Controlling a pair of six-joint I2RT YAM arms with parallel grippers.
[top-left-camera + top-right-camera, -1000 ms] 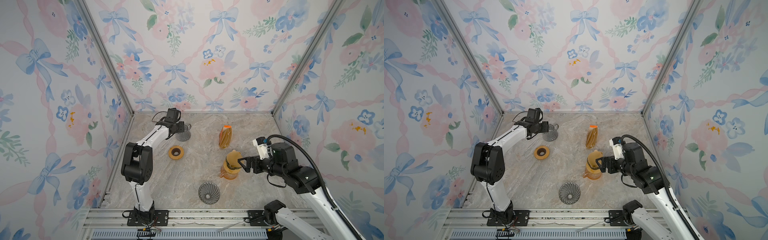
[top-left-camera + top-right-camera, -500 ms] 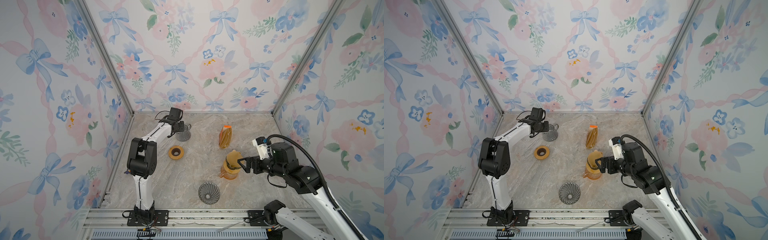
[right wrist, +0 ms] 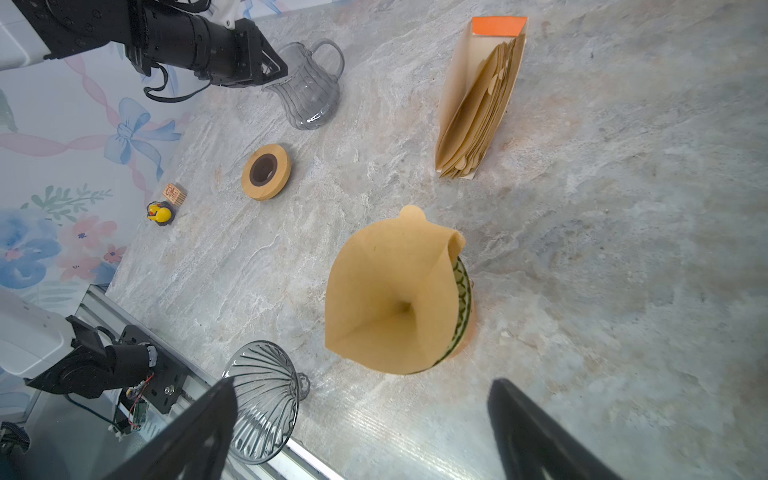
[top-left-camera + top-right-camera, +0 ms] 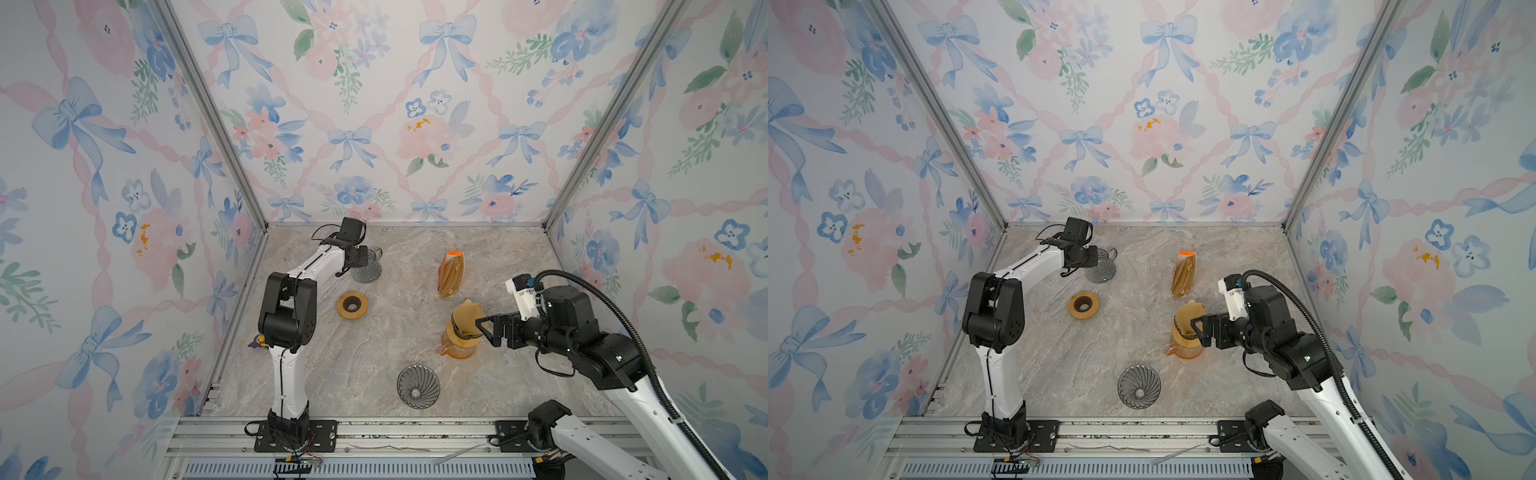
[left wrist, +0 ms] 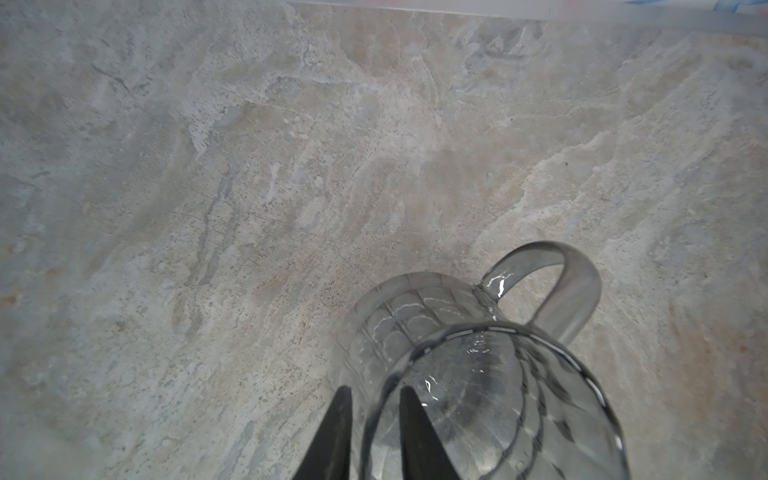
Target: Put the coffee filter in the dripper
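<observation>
Paper filter [image 3: 390, 299] seated in orange dripper [image 4: 456, 352], near right, dripper mostly hidden under it, right gripper [image 3: 363, 384] jaws wide just beside, left gripper [image 5: 376, 401] jaws narrow astride far pitcher [image 5: 478, 374] rim, grip unclear.

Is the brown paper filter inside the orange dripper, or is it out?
In. The paper filter sits spread open as a cone inside the orange dripper, sticking up above its rim.

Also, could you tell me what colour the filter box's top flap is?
Orange flap, clearest in the right wrist view.
</observation>
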